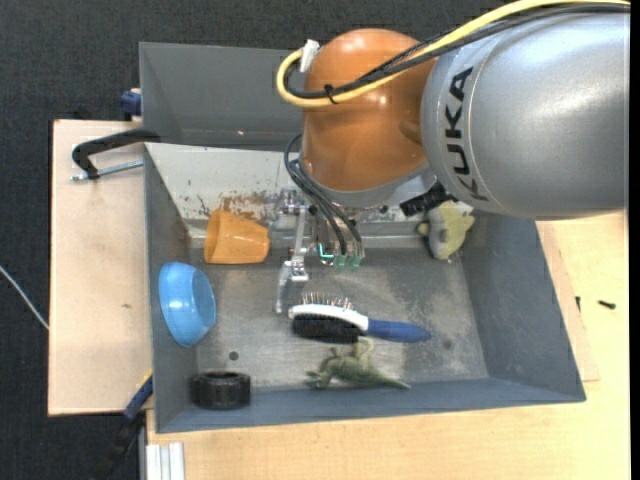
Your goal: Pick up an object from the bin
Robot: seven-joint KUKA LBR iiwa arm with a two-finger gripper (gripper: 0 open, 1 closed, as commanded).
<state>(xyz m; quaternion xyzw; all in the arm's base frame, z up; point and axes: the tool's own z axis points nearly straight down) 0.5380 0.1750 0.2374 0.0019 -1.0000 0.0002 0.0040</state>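
One KUKA arm (540,108) reaches in from the right, high over the bin (230,88). Its wrist, w/ an orange cover (360,108) and a yellow cable (470,23) looped over it, points straight down above the bin's far-middle part. The gripper (303,266) hangs below the cover, low over the floor; can't tell if it's open or closed, and nothing is seen held in it. The nearest things are an orange cup (237,238) on its side just to its left and a brush (345,325) just on the near side of it. The brush lies flat in the bin's middle w/ its long axis approx left-right: black head to the left, bristles toward the far wall, blue handle to the right and angled slightly toward the near wall. Bare floor is open right of the handle and btwn cup and brush. A blue bowl (186,303) leans at the left wall, a black ring (220,390) sits in the near-left corner, a green toy lizard (355,370) lies along the near wall, and a yellowish toy (445,230) is by the far wall at right.
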